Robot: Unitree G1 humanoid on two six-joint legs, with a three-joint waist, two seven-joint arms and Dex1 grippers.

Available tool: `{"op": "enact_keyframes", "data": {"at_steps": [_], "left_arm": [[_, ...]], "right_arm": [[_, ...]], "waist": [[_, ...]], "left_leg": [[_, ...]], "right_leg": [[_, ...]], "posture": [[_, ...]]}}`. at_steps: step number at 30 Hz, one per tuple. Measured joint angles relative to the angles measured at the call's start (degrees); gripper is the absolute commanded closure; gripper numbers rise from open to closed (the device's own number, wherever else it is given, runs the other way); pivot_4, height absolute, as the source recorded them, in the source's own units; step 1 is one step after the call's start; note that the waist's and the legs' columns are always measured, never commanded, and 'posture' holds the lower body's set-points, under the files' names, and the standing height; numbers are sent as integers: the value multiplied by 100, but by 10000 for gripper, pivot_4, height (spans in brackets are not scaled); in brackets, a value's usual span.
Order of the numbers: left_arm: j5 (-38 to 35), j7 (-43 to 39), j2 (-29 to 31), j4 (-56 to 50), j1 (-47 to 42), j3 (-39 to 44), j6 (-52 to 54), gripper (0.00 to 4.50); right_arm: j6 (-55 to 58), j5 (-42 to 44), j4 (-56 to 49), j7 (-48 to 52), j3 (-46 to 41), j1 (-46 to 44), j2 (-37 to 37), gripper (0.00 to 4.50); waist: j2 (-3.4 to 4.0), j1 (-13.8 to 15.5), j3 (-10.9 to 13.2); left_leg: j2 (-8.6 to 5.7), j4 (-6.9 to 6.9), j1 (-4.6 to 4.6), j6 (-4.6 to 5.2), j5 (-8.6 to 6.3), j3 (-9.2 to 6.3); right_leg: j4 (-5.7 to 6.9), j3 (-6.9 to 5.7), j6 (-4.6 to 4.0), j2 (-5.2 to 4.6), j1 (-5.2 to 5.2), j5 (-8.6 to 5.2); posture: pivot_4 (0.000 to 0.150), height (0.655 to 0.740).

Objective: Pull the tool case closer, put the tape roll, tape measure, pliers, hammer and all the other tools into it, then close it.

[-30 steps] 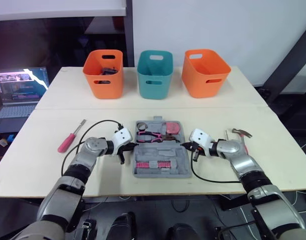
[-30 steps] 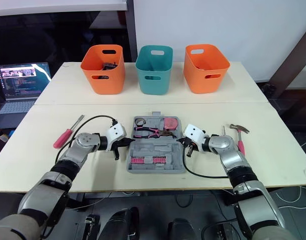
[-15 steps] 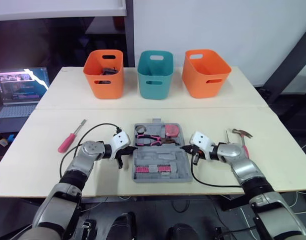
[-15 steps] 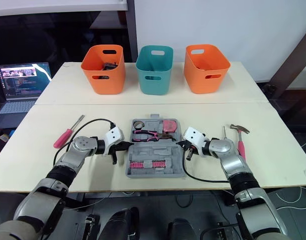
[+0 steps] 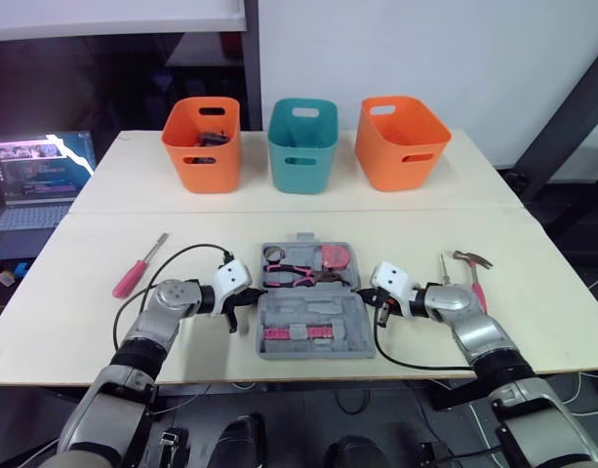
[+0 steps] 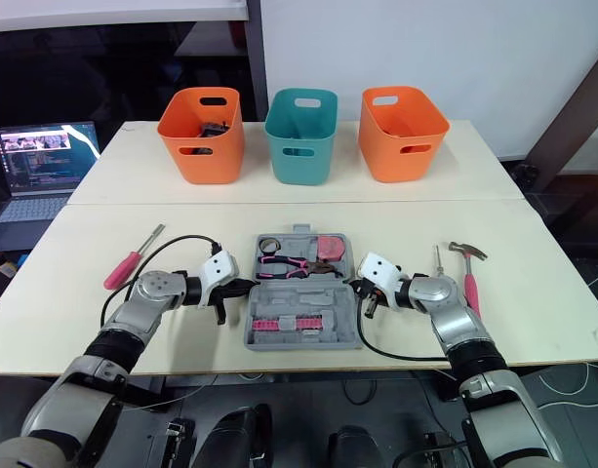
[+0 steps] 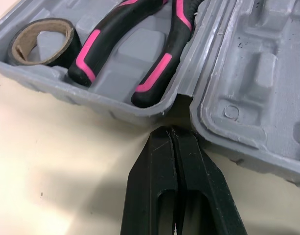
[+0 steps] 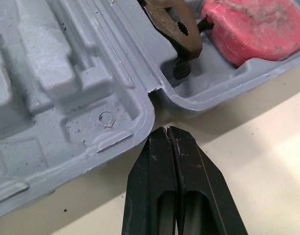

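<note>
Tool case (image 5: 313, 322), lying open, nearer the table's (image 5: 74, 302) front edge than a second ago.
Left gripper (image 7: 170, 132) and right gripper (image 8: 168, 129), fingers pressed together, at its hinge notches. Tape roll (image 7: 39, 41), pliers (image 7: 135, 54), tape measure (image 8: 252, 27) inside; hammer (image 5: 471, 265) right, screwdriver (image 5: 138, 268) left, both apart.

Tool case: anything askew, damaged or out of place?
Nothing damaged. The tool case lies open and flat; the red screwdriver on its left and hammer on its right are not yet packed.
</note>
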Motion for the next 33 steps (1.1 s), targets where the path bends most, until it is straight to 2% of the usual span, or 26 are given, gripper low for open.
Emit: {"op": "enact_keyframes", "data": {"at_steps": [23, 27, 31, 33], "left_arm": [[10, 16, -186, 88, -90, -3, 85, 45000], [-31, 52, -63, 63, -72, 45, 100, 45000], [-284, 129, 462, 21, 117, 525, 266, 45000], [-445, 120, 710, -107, 245, 765, 333, 39458]], "right_arm": [[-76, -18, 188, -9, -8, -110, -36, 44492], [323, 3, -295, -89, -86, 141, -258, 44492], [877, 88, -1010, -199, -501, 691, -783, 44492], [1103, 159, -1571, -265, -767, 1075, -1013, 39145]], "waist": [[0, 33, 0], [0, 25, 0], [1, 8, 1], [2, 9, 1]], "left_leg": [[-4, 2, -1, 0, 0, 0], [-3, 0, -2, 0, 0, -1], [1, -5, -2, 0, -1, -1], [1, -8, -3, -1, -2, -1]], "right_leg": [[0, -1, 0, -4, 2, 0], [0, 0, 0, -5, 0, 0], [-1, 0, 0, -6, -6, 0], [-1, 0, -1, -8, -6, 0]], "posture": [[1500, 7400], [1500, 7400], [1500, 7400], [1500, 7400]]}}
